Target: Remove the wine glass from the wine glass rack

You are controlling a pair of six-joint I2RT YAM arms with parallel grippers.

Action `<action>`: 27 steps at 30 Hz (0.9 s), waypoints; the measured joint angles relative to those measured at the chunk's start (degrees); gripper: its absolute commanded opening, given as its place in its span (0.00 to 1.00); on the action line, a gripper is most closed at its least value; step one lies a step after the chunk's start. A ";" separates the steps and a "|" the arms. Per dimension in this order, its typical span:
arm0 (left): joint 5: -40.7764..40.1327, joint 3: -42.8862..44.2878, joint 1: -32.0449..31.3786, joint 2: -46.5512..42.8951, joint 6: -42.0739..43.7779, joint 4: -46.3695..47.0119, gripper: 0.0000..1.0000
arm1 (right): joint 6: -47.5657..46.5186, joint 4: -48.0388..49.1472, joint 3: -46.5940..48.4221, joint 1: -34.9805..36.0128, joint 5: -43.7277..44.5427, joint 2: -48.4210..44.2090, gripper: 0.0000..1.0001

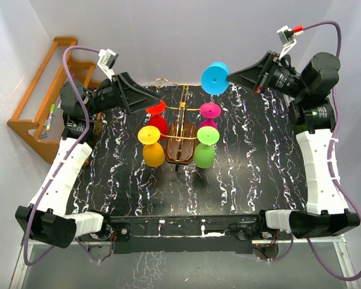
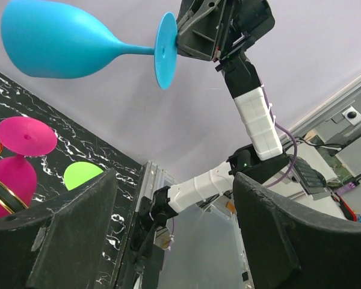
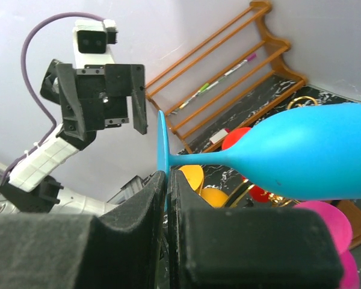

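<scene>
A blue wine glass (image 1: 215, 77) hangs in the air behind the rack, lying sideways. My right gripper (image 1: 230, 78) is shut on the rim of its foot; the right wrist view shows the thin blue foot pinched by that gripper (image 3: 167, 180) and the bowl (image 3: 307, 159) pointing away. The wine glass rack (image 1: 179, 149) has a dark wooden base and gold wires, and holds red (image 1: 158, 122), yellow (image 1: 151, 147), magenta (image 1: 210, 113) and green (image 1: 206, 147) glasses upside down. My left gripper (image 1: 158, 97) is open and empty, just left of the rack above the red glass; its view shows the blue glass (image 2: 54, 39) overhead.
An orange-brown stepped wooden shelf (image 1: 39, 111) with pens stands against the left wall. The rack sits mid-table on the black marbled top (image 1: 259, 156). White walls close in the back and sides.
</scene>
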 measured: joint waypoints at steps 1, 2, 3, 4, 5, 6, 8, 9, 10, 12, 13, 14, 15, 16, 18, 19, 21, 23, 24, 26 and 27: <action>-0.11 0.39 -0.35 0.31 0.63 -0.90 0.74 | 0.17 0.11 0.81 0.68 -0.17 0.74 0.08; -0.20 0.98 -0.74 0.76 1.31 -1.79 0.73 | 0.35 0.22 1.53 1.53 -0.28 1.40 0.08; -0.35 1.73 -1.18 1.31 2.12 -2.71 0.73 | 0.46 0.37 2.16 2.49 -0.37 1.97 0.08; -0.44 2.47 -1.53 1.92 2.78 -3.48 0.72 | 0.61 0.42 2.86 3.63 -0.39 2.56 0.08; -0.52 3.26 -1.86 2.64 3.34 -4.31 0.72 | 0.63 0.42 3.52 4.61 -0.42 3.06 0.08; -0.66 3.96 -2.14 3.39 3.93 -5.01 0.71 | 0.59 0.31 4.44 5.75 -0.42 3.76 0.08; -0.87 5.07 -2.49 4.63 5.05 -6.49 0.71 | 0.17 -0.22 6.69 7.82 -0.35 5.35 0.08; -0.96 5.70 -2.64 5.29 5.64 -7.63 0.70 | -0.13 -0.63 7.72 8.68 -0.35 6.05 0.08; -1.05 6.21 -2.78 5.77 6.23 -8.59 0.70 | -0.44 -1.18 8.79 9.40 -0.33 6.71 0.08; -1.09 6.97 -2.89 6.54 7.15 -10.19 0.70 | -1.03 -2.40 10.84 10.51 -0.13 7.96 0.08; -1.09 7.15 -2.97 6.75 7.48 -10.78 0.69 | -1.53 -3.13 11.87 11.08 0.09 8.61 0.08; -1.11 7.32 -3.02 6.88 7.72 -11.19 0.69 | -1.97 -3.72 12.74 11.61 0.37 9.25 0.08; -1.09 7.43 -3.06 6.95 7.85 -11.50 0.69 | -2.40 -4.35 13.49 12.20 0.79 9.84 0.08; -1.09 7.45 -3.17 7.04 8.00 -11.61 0.69 | -2.82 -4.87 13.99 12.72 1.18 10.25 0.08; -1.05 7.48 -3.41 7.04 8.15 -11.76 0.69 | -3.78 -6.08 14.86 14.36 2.03 11.26 0.08; -1.05 7.48 -3.54 7.04 8.15 -11.76 0.69 | -4.04 -6.51 15.02 14.97 2.32 11.63 0.08; -1.03 7.48 -3.80 7.04 8.09 -11.76 0.68 | -4.83 -6.99 15.02 16.50 3.15 12.46 0.08; -0.98 7.48 -4.09 7.04 7.96 -11.76 0.68 | -5.35 -7.89 15.02 17.73 4.17 13.27 0.08; -0.94 7.48 -4.31 6.97 7.91 -11.78 0.68 | -5.53 -8.28 15.02 18.25 4.50 13.60 0.08; -0.79 7.43 -4.59 6.80 7.74 -11.80 0.68 | -6.01 -8.96 15.02 18.95 5.29 14.08 0.08; -0.79 7.41 -4.70 6.60 7.74 -11.93 0.68 | -6.14 -9.20 15.02 19.08 5.55 14.21 0.08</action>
